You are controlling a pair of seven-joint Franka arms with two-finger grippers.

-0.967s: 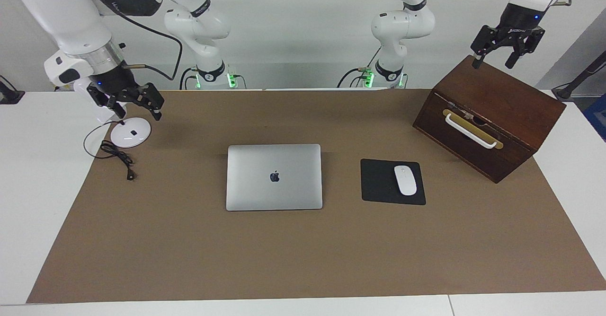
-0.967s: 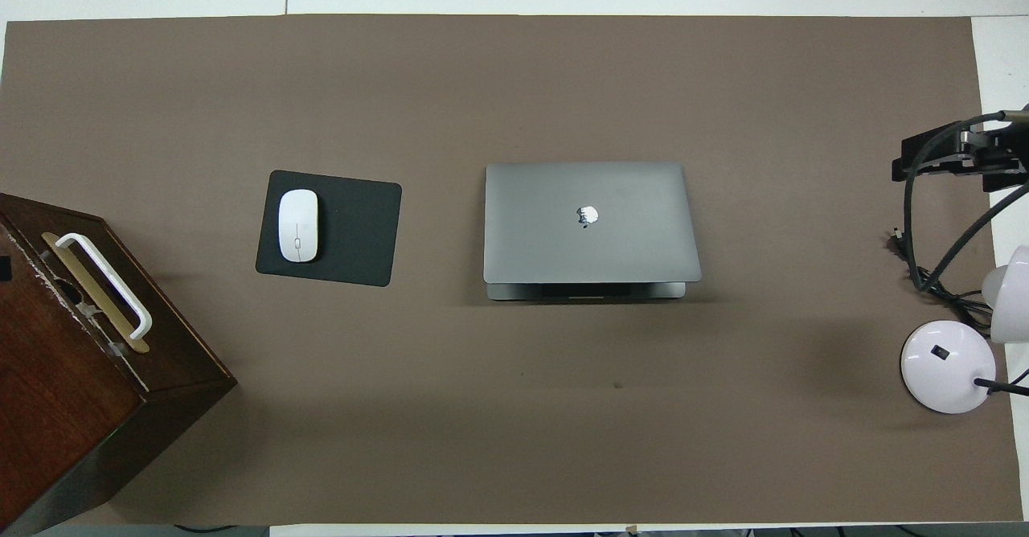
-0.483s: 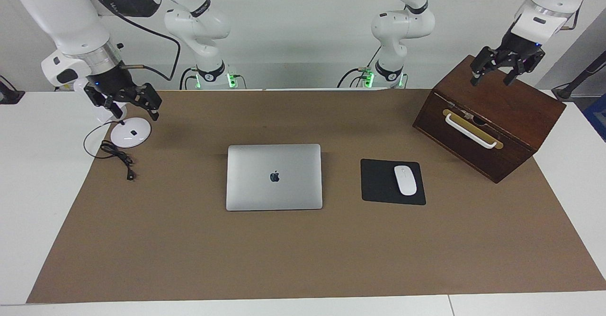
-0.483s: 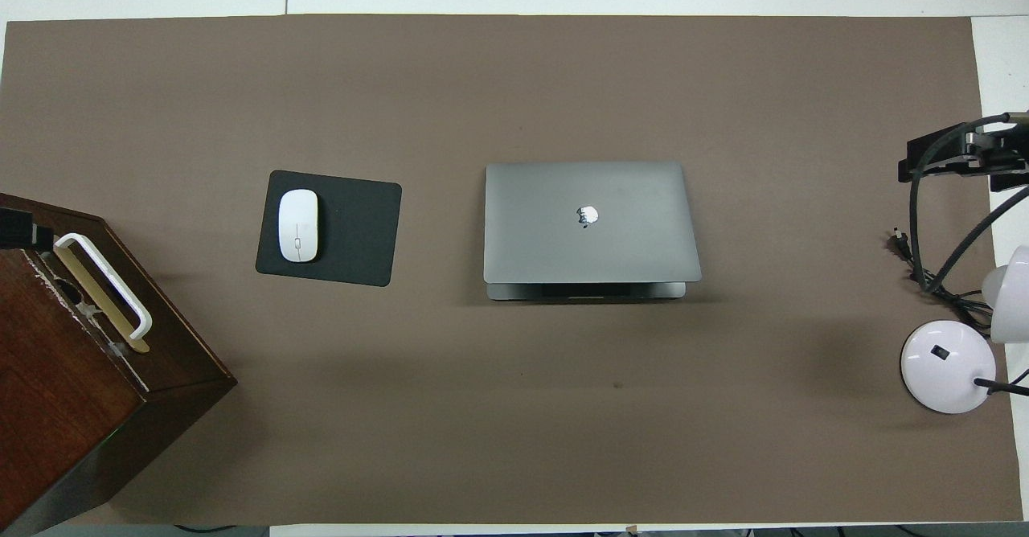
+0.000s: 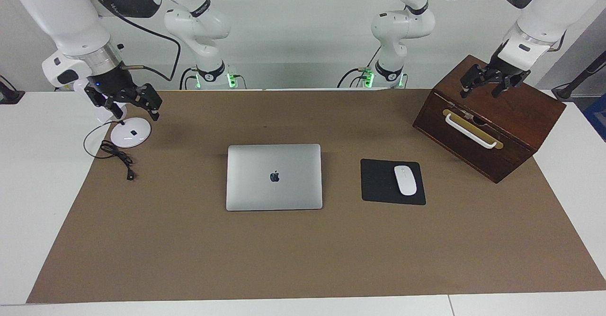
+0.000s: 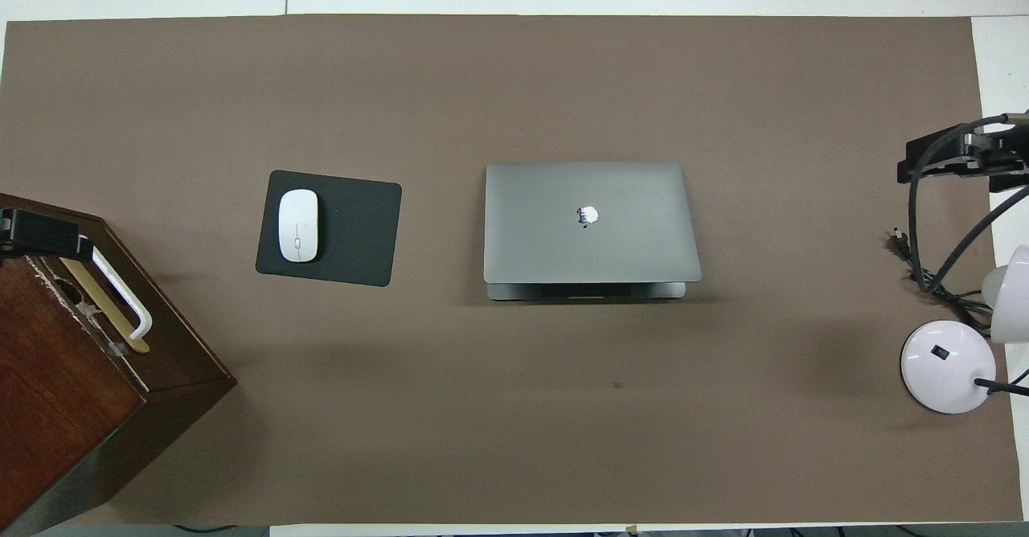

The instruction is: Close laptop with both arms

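Your laptop (image 5: 274, 177) sits mid-table, 9 o'clock of the mouse pad (image 5: 392, 182), lid apparently still slightly ajar. Both claws gape empty: left gripper (image 5: 484, 83) over the wooden box (image 5: 492, 117), right gripper (image 5: 134, 104) above the brown mat.

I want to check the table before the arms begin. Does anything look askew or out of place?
The wooden box at the left arm's end sits turned at an angle to the brown mat, while the laptop lies square. The laptop's lid is not fully down: its deck shows under the lid's edge nearer to the robots.
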